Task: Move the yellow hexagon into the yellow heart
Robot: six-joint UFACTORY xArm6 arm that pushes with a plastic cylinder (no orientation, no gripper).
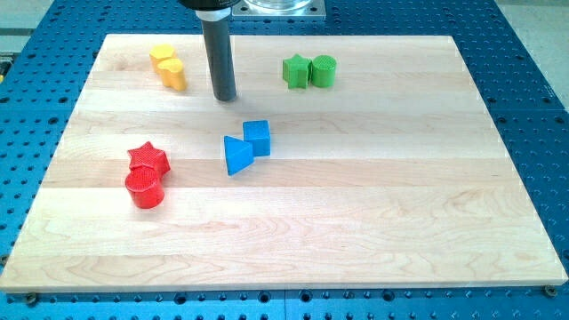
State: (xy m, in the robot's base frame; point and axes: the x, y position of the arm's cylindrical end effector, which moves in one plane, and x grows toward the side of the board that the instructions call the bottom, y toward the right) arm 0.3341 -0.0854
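Observation:
The yellow hexagon (pixel 161 56) lies near the board's top left. The yellow heart (pixel 173 75) sits just below and to the right of it, and the two touch. My tip (pixel 224 97) rests on the board to the right of the yellow pair, about a block's width from the heart and touching neither. The dark rod rises straight from the tip to the view's top edge.
A green star (pixel 295 71) and a green cylinder (pixel 324 70) sit side by side at the top, right of my tip. A blue cube (pixel 257 137) and a blue triangle (pixel 236 156) touch near the middle. A red star (pixel 148 159) and a red cylinder (pixel 145 188) touch at the left. The wooden board (pixel 373 222) lies on a blue perforated table.

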